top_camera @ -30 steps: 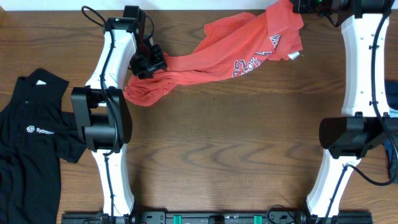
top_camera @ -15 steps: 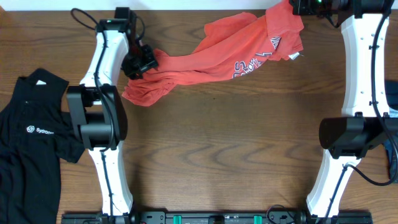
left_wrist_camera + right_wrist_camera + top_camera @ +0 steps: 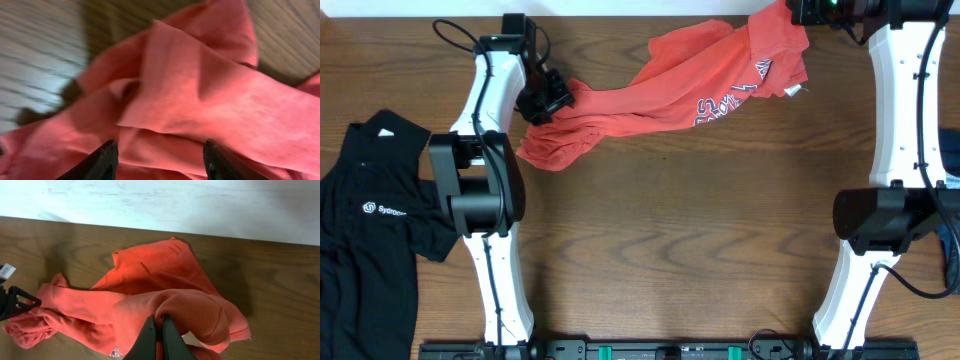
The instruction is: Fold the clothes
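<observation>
The coral-red T-shirt [image 3: 660, 95] lies crumpled and stretched across the back of the table, its white-outlined lettering [image 3: 725, 100] partly showing. My left gripper [image 3: 548, 98] is open over the shirt's left end, and red cloth [image 3: 200, 100] fills the space below and between its fingers [image 3: 159, 145]. My right gripper [image 3: 798, 10] is shut on a fold of the shirt's right end [image 3: 190, 305], fingers [image 3: 160, 319] pinched together and lifting it at the back right. The black collared shirt [image 3: 370, 210] with a small white logo lies flat at the far left.
The table's back edge meets a white wall [image 3: 150, 200] just behind the red shirt. Both arm bases stand at the front, left [image 3: 480, 200] and right [image 3: 880, 215]. A blue object [image 3: 952, 250] shows at the right edge.
My left gripper has shifted a little to the left and back along the red shirt's left end. The right gripper and the black shirt have not moved.
</observation>
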Available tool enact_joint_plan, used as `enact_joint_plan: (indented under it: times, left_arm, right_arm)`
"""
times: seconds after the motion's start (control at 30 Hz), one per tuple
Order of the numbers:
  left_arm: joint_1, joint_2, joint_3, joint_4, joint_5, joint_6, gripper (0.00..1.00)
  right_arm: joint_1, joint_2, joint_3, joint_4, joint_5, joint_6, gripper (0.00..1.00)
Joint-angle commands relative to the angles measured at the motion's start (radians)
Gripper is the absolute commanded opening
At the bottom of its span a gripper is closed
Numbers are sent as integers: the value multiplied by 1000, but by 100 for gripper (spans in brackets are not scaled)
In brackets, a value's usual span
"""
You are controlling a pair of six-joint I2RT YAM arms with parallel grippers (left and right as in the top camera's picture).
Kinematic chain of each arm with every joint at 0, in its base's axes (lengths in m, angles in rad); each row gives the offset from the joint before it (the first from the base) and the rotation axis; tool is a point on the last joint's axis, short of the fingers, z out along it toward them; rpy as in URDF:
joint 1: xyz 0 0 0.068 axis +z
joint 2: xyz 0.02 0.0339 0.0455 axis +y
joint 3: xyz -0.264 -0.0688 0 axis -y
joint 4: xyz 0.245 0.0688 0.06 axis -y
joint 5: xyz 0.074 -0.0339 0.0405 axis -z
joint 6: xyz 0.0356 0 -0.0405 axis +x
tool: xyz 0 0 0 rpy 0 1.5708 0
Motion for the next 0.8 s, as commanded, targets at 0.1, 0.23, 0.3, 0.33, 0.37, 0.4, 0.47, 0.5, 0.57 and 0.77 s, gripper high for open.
enact_joint_plan:
  times: [0.1, 0.23, 0.3, 0.33, 0.37, 0.4, 0.47, 0.5, 0.57, 0.77]
  left_arm:
    - [-5, -3, 2, 20, 27, -25, 57]
    - [-6, -3, 2, 42, 26, -28, 57]
    - [-7, 1, 2, 60, 26, -41, 57]
    - [-9, 4, 2, 68, 26, -48, 57]
    - [-11, 7, 2, 76, 27, -51, 57]
    - [-13, 11, 2, 82, 26, -55, 57]
    - [-19, 18, 2, 86, 26, -62, 57]
    - [-23, 19, 2, 85, 27, -62, 57]
    - [-29, 21, 2, 81, 26, -61, 57]
    - [-30, 21, 2, 33, -1, -61, 57]
  right_arm:
    - [14, -18, 20, -5, 12, -21, 1]
    - [14, -18, 20, -5, 12, -23, 1]
    - [14, -18, 20, -9, 12, -29, 1]
    - [14, -18, 20, -13, 13, -29, 1]
    - [14, -18, 20, -15, 12, -29, 1]
    - [14, -18, 20, -16, 13, -29, 1]
    - [14, -18, 20, -16, 13, -32, 1]
    - [14, -18, 20, -16, 13, -38, 1]
    - [14, -18, 20, -17, 13, -37, 1]
    - [14, -18, 20, -22, 13, -47, 1]
